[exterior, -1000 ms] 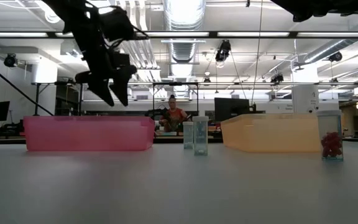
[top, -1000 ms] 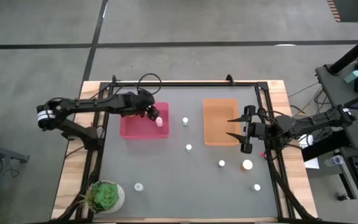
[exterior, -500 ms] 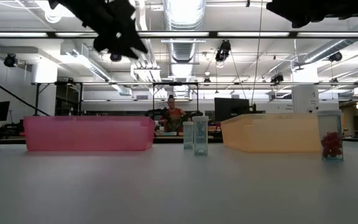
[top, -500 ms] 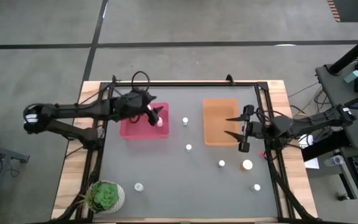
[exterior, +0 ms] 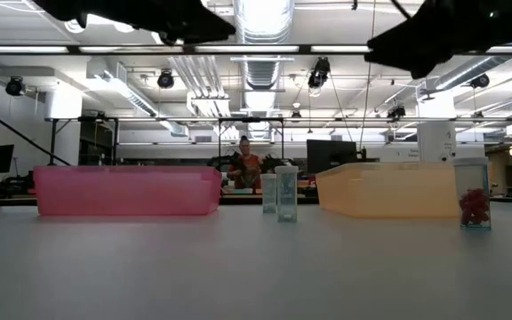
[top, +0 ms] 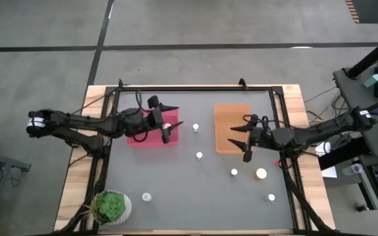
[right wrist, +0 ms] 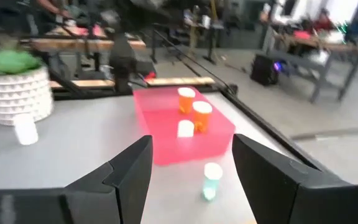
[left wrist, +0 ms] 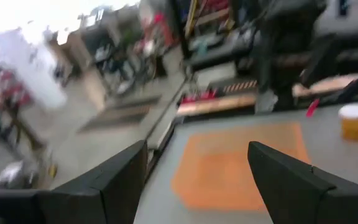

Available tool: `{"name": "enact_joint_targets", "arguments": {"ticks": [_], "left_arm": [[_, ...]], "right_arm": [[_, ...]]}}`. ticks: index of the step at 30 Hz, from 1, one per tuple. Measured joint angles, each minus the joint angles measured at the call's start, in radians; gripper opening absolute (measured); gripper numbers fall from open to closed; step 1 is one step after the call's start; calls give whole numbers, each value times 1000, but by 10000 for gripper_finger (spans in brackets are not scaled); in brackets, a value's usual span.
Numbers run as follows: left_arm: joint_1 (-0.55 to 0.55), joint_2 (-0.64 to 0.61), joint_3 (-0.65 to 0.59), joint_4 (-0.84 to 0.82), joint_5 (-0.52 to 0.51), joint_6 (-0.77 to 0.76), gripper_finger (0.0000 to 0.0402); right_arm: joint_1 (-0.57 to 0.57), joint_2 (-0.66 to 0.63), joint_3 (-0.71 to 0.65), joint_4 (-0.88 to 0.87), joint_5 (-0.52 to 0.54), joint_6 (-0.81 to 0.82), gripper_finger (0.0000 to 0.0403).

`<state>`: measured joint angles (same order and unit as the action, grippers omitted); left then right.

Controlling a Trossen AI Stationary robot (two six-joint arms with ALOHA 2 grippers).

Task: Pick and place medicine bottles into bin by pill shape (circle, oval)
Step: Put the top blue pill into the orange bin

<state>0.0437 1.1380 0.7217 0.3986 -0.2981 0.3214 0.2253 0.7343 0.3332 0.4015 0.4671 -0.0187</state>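
My left gripper (top: 170, 122) is open and empty, raised over the right end of the pink bin (top: 140, 134). It points toward the orange bin (left wrist: 235, 162). My right gripper (top: 240, 139) is open and empty over the orange bin (top: 231, 115) and faces the pink bin (right wrist: 185, 134). That bin holds two orange-bodied bottles (right wrist: 194, 109) and a white-capped one (right wrist: 185, 129). Several bottles stand on the grey table: one between the bins (top: 195, 128), one at the middle (top: 199, 156), a wider one (top: 261, 174) and others at the near right.
A white pot with a green plant (top: 112, 206) stands at the near left corner, with a bottle (top: 146, 196) beside it. In the low view both bins (exterior: 127, 191) (exterior: 385, 189) rest flat on the table, with bottles (exterior: 286, 193) between them. A person (exterior: 247, 164) shows far behind.
My left gripper has gone up from just above the pink bin. It has tipped from pointing down to nearly level, toward the table's right edge. My right gripper has moved a little toward the table's left over the orange bin.
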Motion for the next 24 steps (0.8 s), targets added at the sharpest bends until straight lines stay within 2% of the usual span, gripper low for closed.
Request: {"name": "enact_joint_targets", "arguments": {"ticks": [6,12,16,24], "left_arm": [[-1,-18,-15,73,57,52,262],[-1,-14,-64,98,90,34,262],[0,-31,-92,162,96,62,262],[0,-72,-92,155,96,54,262]], "right_arm": [[-19,74,37,-2,34,88,215],[-41,170,139,-16,32,82,215],[-64,244,243,-119,32,85,215],[-117,414,480,-376,29,101,214]]}}
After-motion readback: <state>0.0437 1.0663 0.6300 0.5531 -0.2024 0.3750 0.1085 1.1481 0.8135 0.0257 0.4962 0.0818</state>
